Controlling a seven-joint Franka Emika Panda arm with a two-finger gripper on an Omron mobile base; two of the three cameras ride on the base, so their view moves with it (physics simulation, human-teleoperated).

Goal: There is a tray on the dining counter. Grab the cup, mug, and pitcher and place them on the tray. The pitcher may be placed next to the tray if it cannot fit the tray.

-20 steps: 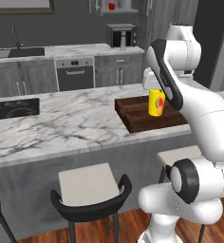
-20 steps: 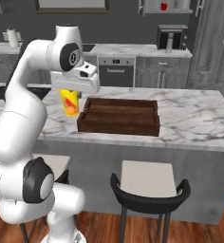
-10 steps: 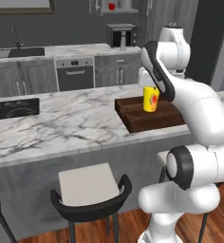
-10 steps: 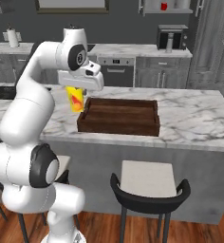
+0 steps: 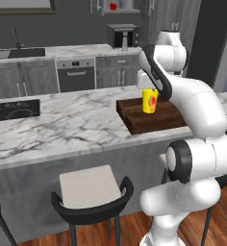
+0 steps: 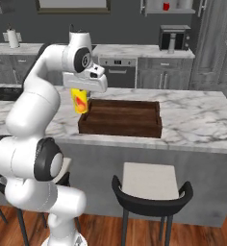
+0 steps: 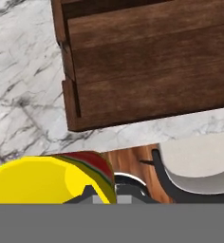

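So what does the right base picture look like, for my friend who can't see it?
A white robot arm holds a yellow cup in its shut gripper, in the air at the left end of a brown tray. The tray sits on a white marble counter, with a stool in front and kitchen cabinets behind.

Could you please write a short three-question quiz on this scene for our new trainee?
1. True or false: the gripper is shut on the cup.
2. The cup is: A) standing in the tray; B) held in the air near the tray's end; C) on a stool.
3. Fill in: the tray rests on the ___.

Key: 1 true. 2 B. 3 counter.
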